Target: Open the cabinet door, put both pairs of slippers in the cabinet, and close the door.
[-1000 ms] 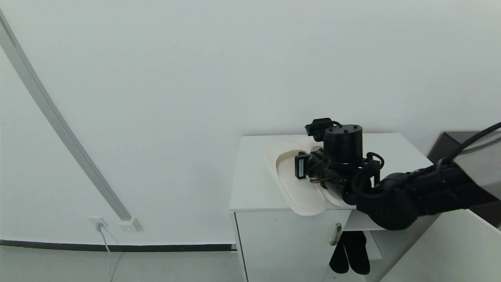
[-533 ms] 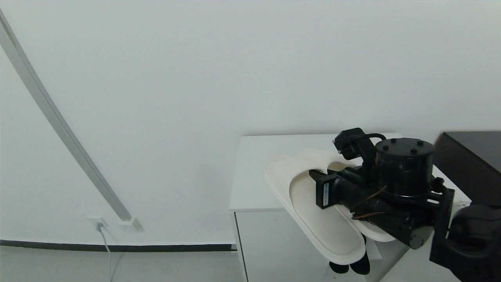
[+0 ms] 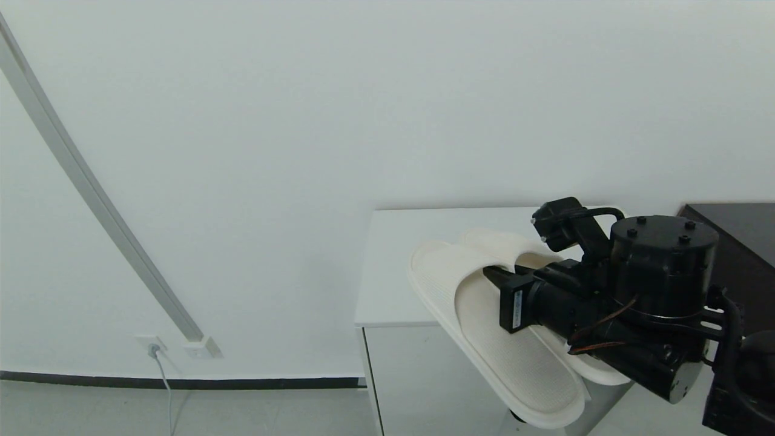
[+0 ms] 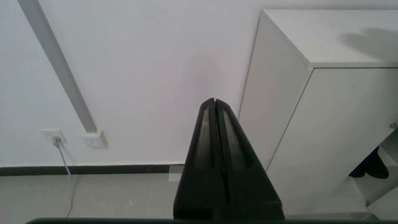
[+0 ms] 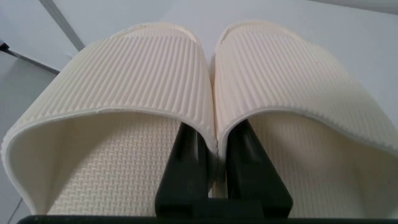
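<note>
My right tool point(image 3: 493, 274) is clamped on the cream slippers point(image 3: 514, 357), with one finger inside each shoe pinching the two inner walls together. The pair hangs tilted at about 4 o'clock in the head view. The toes point toward 11 o'clock over the white cabinet point(image 3: 393, 272) top, and the heels point toward 5 o'clock past its front edge. My left tool point(image 4: 214, 106) has its fingers pressed together on nothing, beside the cabinet. A black pair of slippers point(image 4: 373, 167) stands low inside the cabinet.

Cream ribbed slippers point(image 3: 521, 363); white cabinet point(image 3: 393, 266)
</note>
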{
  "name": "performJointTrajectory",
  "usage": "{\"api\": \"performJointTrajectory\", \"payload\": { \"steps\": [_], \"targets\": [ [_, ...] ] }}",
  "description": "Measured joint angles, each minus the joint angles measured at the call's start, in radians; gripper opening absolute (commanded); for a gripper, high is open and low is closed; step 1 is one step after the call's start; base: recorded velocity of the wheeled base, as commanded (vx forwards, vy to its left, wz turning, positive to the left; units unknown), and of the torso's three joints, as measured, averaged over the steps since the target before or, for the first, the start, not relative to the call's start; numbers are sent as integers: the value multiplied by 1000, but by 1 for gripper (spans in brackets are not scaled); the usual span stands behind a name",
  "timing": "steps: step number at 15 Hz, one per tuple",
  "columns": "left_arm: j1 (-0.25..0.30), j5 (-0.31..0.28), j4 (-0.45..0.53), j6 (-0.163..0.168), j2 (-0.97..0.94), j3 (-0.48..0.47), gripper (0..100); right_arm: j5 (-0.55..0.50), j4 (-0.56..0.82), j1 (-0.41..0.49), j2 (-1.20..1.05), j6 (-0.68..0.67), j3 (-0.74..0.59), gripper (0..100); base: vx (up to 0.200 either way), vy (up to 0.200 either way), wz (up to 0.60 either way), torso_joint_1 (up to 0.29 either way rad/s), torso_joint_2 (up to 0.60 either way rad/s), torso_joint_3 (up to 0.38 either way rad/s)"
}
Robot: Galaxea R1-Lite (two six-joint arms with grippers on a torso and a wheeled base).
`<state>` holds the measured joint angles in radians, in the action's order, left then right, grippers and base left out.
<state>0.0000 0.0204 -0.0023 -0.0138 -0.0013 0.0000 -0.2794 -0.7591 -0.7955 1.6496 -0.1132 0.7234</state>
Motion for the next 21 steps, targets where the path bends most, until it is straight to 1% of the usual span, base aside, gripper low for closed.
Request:
{"api": "performJointTrajectory", "payload": {
  "steps": [14, 21],
  "targets": [
    [0, -1, 0, -1, 0, 0, 0, -6, 1, -18, 2, 1, -7, 0, -200, 0, 0, 1, 2, 3],
    [0, -1, 0, -1, 0, 0, 0, -7, 1, -20, 4, 1, -8, 0, 0, 0, 0, 0, 0, 0]
  ]
}}
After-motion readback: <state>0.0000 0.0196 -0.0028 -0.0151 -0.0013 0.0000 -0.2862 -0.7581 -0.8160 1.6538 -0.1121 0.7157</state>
